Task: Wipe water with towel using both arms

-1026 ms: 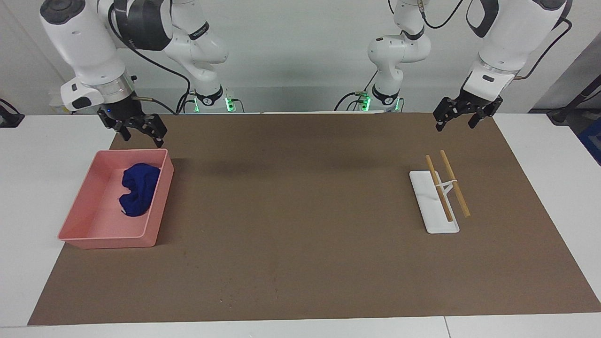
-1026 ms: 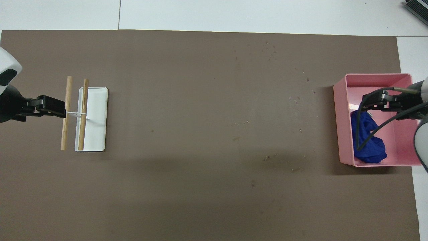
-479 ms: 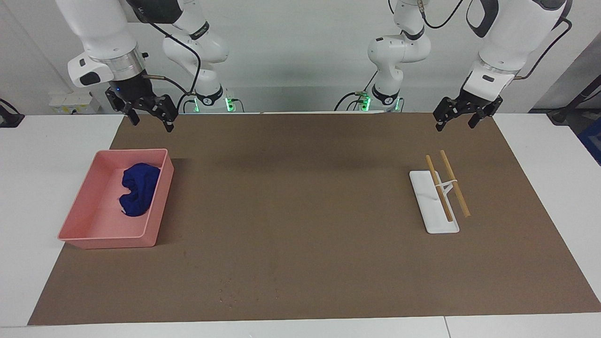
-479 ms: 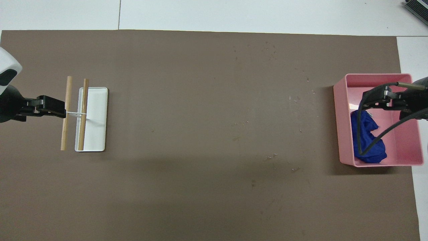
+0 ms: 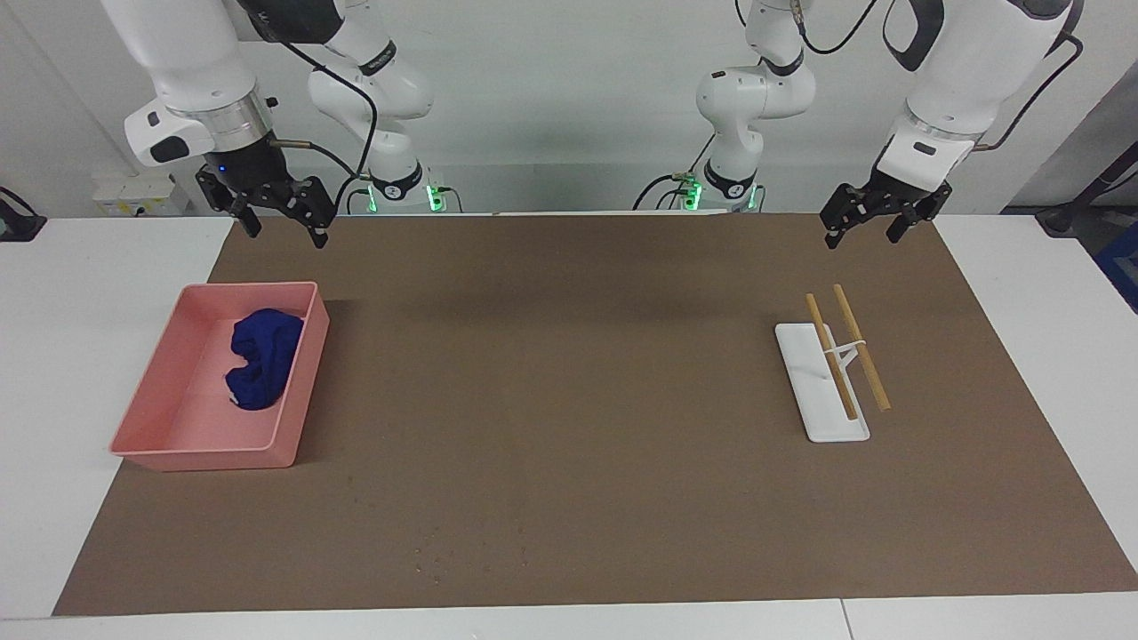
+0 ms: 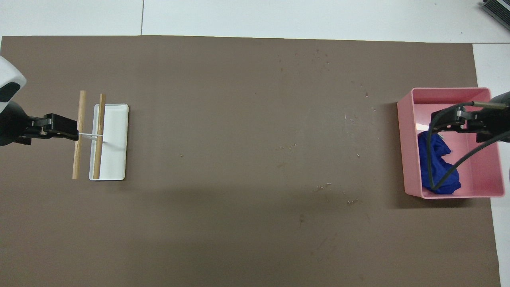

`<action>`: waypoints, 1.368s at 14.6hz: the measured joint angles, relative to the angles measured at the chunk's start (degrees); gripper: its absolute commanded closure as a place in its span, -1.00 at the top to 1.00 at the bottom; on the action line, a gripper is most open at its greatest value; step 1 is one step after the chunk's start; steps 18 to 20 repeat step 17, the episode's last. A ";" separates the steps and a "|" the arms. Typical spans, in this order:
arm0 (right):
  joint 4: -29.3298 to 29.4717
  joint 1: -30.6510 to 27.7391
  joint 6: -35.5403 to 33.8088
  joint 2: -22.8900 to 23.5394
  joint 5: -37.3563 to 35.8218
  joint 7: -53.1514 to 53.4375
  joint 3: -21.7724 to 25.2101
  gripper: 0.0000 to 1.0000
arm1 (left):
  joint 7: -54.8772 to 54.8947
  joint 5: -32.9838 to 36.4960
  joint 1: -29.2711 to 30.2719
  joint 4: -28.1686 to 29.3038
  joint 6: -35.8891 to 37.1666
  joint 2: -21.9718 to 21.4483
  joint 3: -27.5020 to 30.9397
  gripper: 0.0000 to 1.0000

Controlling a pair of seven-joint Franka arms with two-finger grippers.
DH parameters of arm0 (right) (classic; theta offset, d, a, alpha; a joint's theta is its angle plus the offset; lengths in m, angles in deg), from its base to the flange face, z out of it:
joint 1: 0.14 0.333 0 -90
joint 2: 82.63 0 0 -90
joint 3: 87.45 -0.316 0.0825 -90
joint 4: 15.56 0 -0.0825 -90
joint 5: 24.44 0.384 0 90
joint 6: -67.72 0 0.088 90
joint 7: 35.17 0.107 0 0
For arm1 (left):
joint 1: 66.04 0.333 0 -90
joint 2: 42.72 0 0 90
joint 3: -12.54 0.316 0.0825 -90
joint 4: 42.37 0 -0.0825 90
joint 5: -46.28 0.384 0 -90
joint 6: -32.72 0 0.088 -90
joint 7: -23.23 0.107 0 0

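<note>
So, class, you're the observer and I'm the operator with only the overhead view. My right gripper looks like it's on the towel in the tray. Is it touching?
Observer: No. The facing view shows the right gripper raised high over the pink tray, clear of the blue towel.
Operator: And the left one, at the rack?
Observer: The left gripper is up in the air, apart from the rack.
Operator: Open or shut?
Observer: Both are open, holding nothing.

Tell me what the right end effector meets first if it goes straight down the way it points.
Probably the pink bin or the brown mat beside it. The right end effector, open, points down near the bin's robot-side rim; the overhead view puts it over the bin, beside the blue towel.
</note>
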 measured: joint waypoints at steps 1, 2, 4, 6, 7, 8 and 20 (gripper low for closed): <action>-0.11 0.00 -0.24 0.00 0.00 -0.20 0.00 0.98 | 0.00 0.00 0.00 0.00 0.00 0.00 0.00 1.00; -0.22 0.01 -0.39 0.00 0.00 -0.62 -0.01 0.98 | 0.00 0.00 0.00 0.00 0.00 0.00 0.00 1.00; -0.43 0.03 -0.51 -0.01 0.00 -1.90 -0.04 0.98 | 0.00 0.00 0.00 0.00 0.00 0.00 0.00 1.00; -0.75 0.04 -0.51 -0.02 0.00 -2.15 -0.07 0.98 | 0.00 0.00 0.00 0.00 0.00 0.00 0.00 1.00; -0.86 0.04 -0.51 -0.04 0.00 -2.15 -0.07 0.98 | 0.00 0.00 0.00 0.00 0.00 0.00 0.00 1.00; -0.95 0.04 -0.51 -0.07 0.00 -2.15 -0.07 0.98 | 0.00 0.00 0.00 0.00 0.00 0.00 0.00 1.00; -1.48 0.04 -0.51 -0.25 0.00 -2.15 -0.08 0.98 | 0.00 0.00 0.00 0.00 0.00 0.00 0.00 1.00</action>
